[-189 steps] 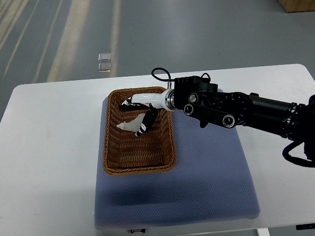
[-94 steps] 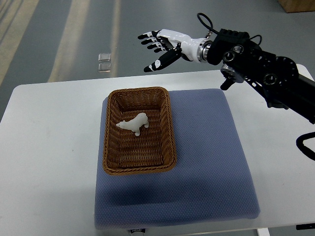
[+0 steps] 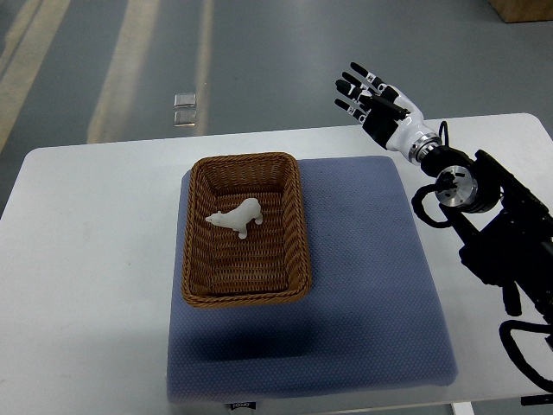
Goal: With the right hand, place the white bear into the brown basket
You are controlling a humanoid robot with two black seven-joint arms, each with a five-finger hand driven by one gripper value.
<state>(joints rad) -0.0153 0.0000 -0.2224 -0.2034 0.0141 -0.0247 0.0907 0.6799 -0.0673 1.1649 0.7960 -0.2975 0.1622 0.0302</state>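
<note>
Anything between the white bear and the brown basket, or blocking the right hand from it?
Nothing visible. The white bear already lies inside the brown basket. The right hand is open above the table's far edge, apart from both.

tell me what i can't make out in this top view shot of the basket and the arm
- Left hand: not in the top view at all.
- Right arm: its lower part runs off the right edge.
- Label at the blue mat's near edge: too small to read, partly cut by the bottom edge.
- Small clear object on the floor: too small to identify.
- White bear's face in the brown basket: too small for detail.
</note>
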